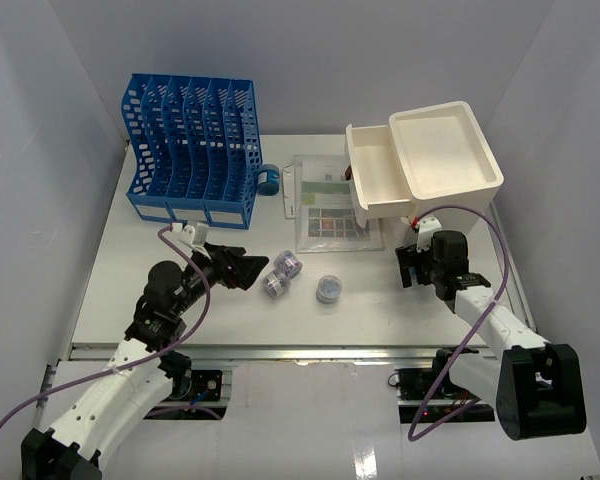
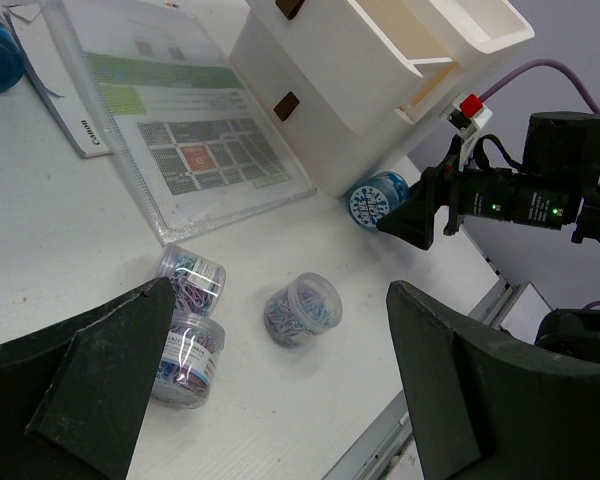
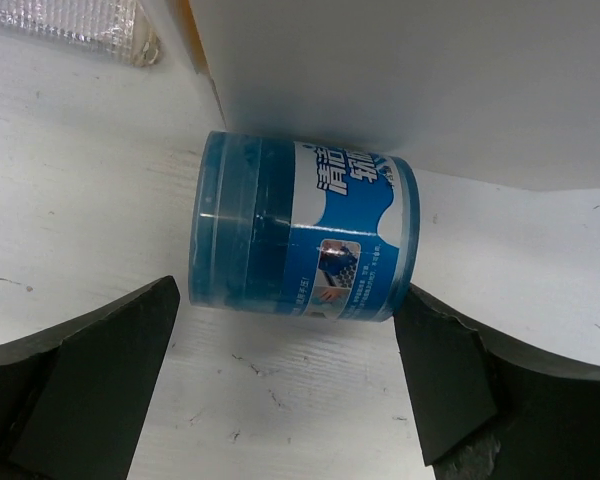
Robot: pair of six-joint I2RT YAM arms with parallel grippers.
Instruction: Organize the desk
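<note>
White desk (image 1: 380, 315) first: where is it, and in what condition? (Assessor)

It spans the whole working area beneath both arms, with a metal rail along its near edge. The surface is flat, pale and faintly scuffed in the right wrist view. Items lie loose across its middle, so I judge the organising barely begun. (Inspector)

Largest fittings? (Assessor)

Blue file rack (image 1: 192, 150), upright at the far left. Cream drawer cabinet (image 1: 450, 150) at the far right, its drawer (image 1: 375, 175) pulled out, probably to take small goods. A clear document sleeve (image 1: 325, 205) lies flat between them, just beside the cabinet. (Inspector)

And the tools? (Assessor)

Right gripper (image 1: 411, 265) sits low at the cabinet's foot, jaws spread wide and gripping nothing. Its tips flank a blue tub (image 3: 300, 240) that lies on its side against the cabinet wall. I see no contact with the tub; the stance suggests lining up for a pick. Left gripper (image 2: 280, 400) is likewise fully spread and empty-handed, pointed at three clear jars of paper clips (image 2: 302, 310). Two of them sit together, seemingly touching, and the third sits apart. (Inspector)
</note>
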